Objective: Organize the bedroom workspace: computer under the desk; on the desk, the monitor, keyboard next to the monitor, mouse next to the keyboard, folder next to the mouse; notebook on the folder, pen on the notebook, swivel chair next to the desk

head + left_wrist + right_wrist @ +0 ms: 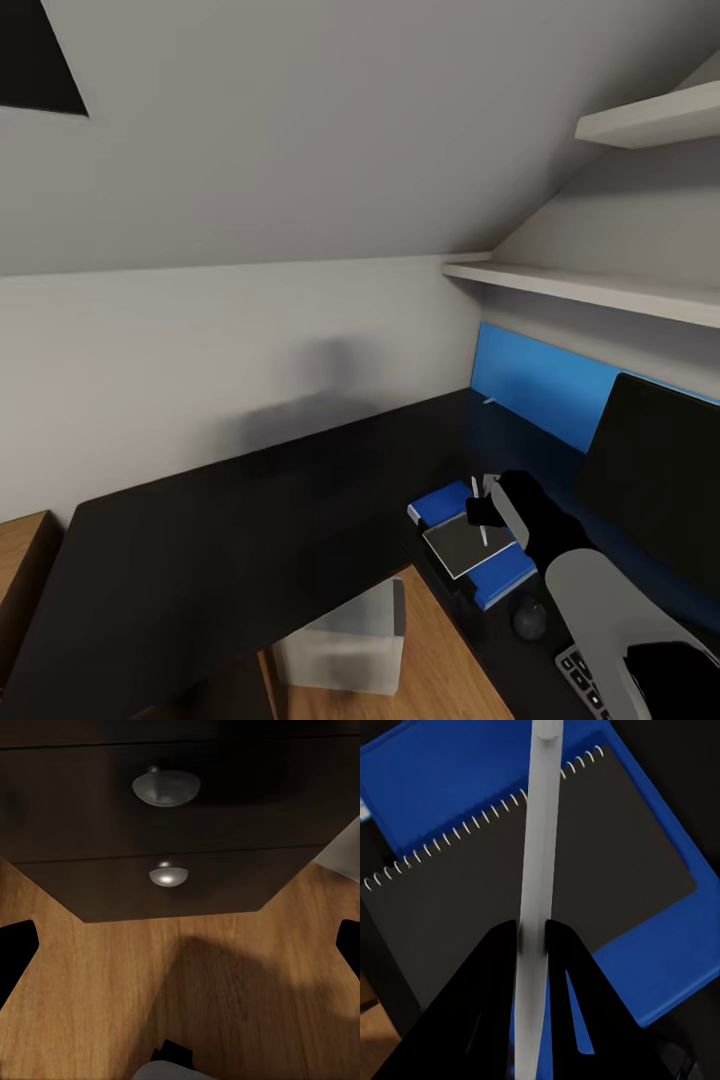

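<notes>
The blue folder lies on the black desk, left of the monitor. The grey spiral notebook rests on top of it. My right gripper is shut on the thin white pen, holding it over the notebook. In the right wrist view both fingers clamp the pen above the notebook and folder. The mouse and a corner of the keyboard sit nearer me. The computer stands under the desk. My left gripper hangs open over the floor.
A blue wall panel runs behind the desk, with two white shelves above it. The left wrist view faces dark drawers with silver knobs and wood floor. A wooden chest corner sits at the far left.
</notes>
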Controlling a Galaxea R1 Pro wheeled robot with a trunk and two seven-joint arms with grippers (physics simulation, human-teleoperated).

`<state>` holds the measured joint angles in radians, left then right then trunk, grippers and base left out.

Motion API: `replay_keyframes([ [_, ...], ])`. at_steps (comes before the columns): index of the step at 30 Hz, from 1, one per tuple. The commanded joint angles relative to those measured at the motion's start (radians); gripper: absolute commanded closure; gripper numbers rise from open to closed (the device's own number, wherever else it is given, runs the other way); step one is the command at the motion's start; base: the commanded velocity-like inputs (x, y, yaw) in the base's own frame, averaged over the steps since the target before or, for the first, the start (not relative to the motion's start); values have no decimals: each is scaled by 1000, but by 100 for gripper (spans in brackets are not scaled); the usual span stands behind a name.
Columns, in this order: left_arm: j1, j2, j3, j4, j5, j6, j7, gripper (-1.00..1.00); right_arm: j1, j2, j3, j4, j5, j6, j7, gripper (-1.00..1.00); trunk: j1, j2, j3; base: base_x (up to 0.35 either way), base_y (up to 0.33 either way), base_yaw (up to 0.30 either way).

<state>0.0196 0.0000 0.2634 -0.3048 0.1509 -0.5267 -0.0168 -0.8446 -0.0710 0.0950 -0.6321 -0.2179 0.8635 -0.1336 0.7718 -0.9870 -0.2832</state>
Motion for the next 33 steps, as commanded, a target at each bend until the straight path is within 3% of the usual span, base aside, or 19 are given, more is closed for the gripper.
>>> replay_keyframes([
  [1,0,0,-2,-1,9,-1,-2,-100,-1,-1,9,2,-12,2,-9,100,4,-8,-4,0,0,0],
  [11,0,0,18,-1,9,-1,-2,-100,-1,-1,20,20,-11,-36,-10,100,42,-78,-36,0,0,0],
  [33,0,0,24,-1,9,-1,-2,-100,-1,-3,22,22,-11,-40,-11,100,127,-232,-105,0,0,0],
])
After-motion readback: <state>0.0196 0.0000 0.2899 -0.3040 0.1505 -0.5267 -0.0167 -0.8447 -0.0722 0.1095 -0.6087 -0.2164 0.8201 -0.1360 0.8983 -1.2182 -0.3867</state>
